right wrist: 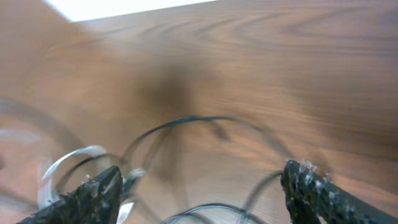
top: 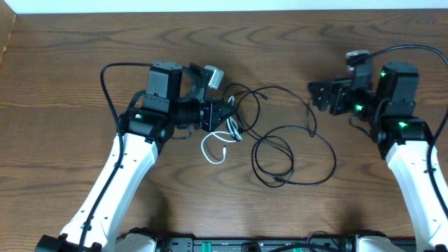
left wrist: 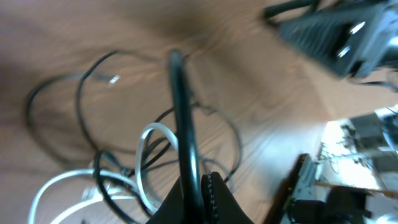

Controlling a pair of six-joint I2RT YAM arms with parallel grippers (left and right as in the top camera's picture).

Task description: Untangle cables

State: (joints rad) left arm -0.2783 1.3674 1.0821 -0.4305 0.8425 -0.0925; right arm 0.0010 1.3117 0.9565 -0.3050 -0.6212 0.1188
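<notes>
The left gripper [left wrist: 200,186] was clamped on a strand of the black cable [left wrist: 180,106], apparently to lift it clear of the white cable [left wrist: 155,127] curled beneath. The right gripper [right wrist: 202,186] was spread apart and empty, near the loops' far side. The black loops were sprawled lengthwise, left to right, on the table [top: 84,42] between both arms.

The overhead camera looks straight down on the tabletop [top: 84,42] from well above, taking in the whole scene; the left wrist camera sits very near and tilted, facing along the left end effector [left wrist: 196,180] toward the overhead view's 3 o'clock; the right wrist camera skims low through the right end effector [right wrist: 202,174], facing 9 o'clock; all three share the black cable [top: 294,150] and white cable [top: 213,150] loops; the left wrist view also catches the right arm [left wrist: 336,34] at its 1 o'clock.
</notes>
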